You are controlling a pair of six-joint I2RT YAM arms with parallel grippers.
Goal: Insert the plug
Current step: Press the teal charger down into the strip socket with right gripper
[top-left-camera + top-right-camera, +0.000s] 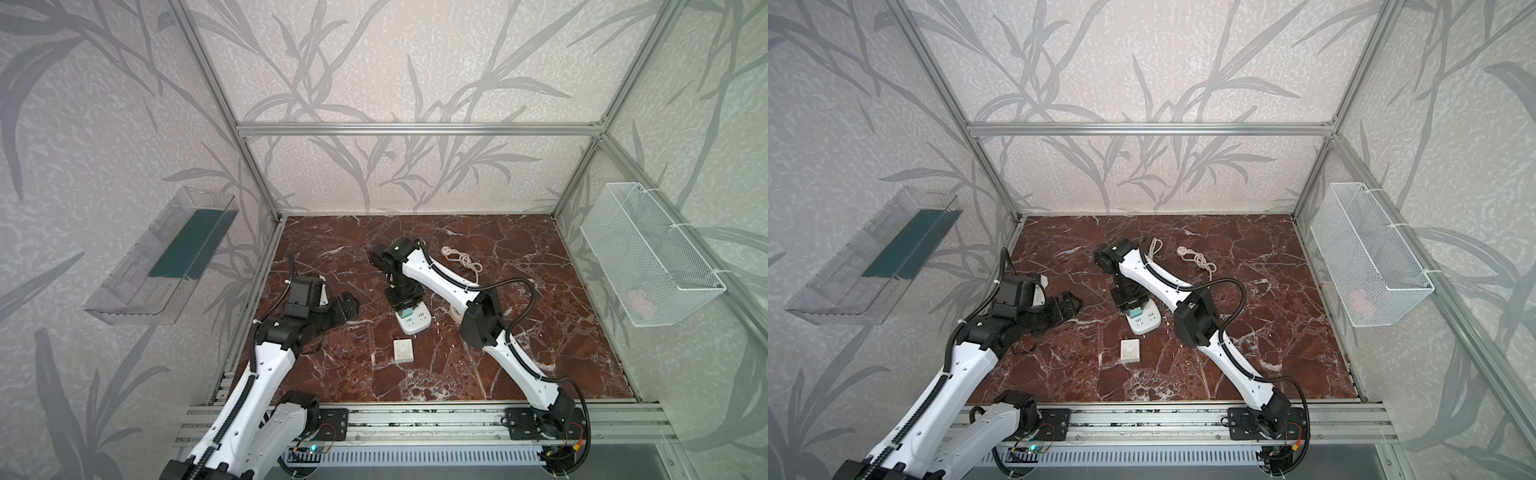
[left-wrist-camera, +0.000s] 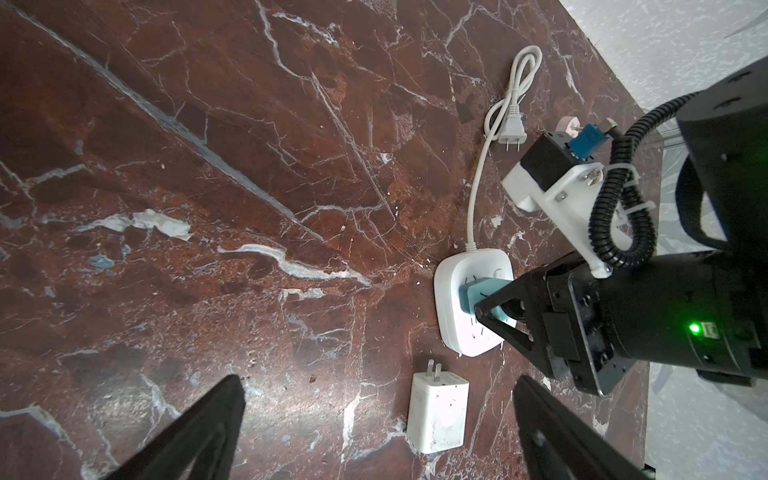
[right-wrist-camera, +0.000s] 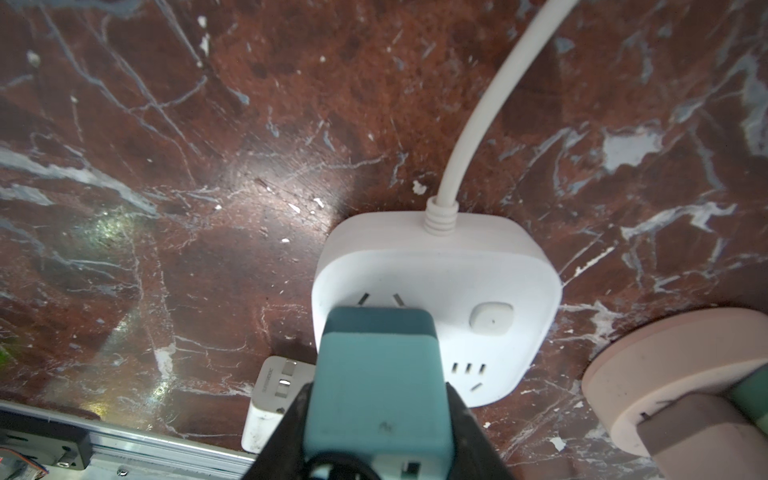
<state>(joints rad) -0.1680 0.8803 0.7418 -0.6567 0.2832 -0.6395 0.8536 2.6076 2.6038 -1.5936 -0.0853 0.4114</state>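
The teal plug (image 3: 374, 361) is clamped in the right claw (image 3: 376, 392), its front end meeting the white strip (image 3: 457, 270) that lies on the desk (image 2: 208, 166) just under that claw. The left claw (image 2: 380, 380) hangs spread wide, with a white charger (image 2: 438, 411) below its gap.

1. Both top views are evenly and softly lit, with faint shadows and wide-angle stretching at the edges.
2. In the right wrist view, glare whitens the marble tabletop (image 3: 266, 183), and the close teal plug (image 3: 374, 395) looks soft.
3. In the left wrist view, the wall (image 2: 685, 41) is normally exposed.
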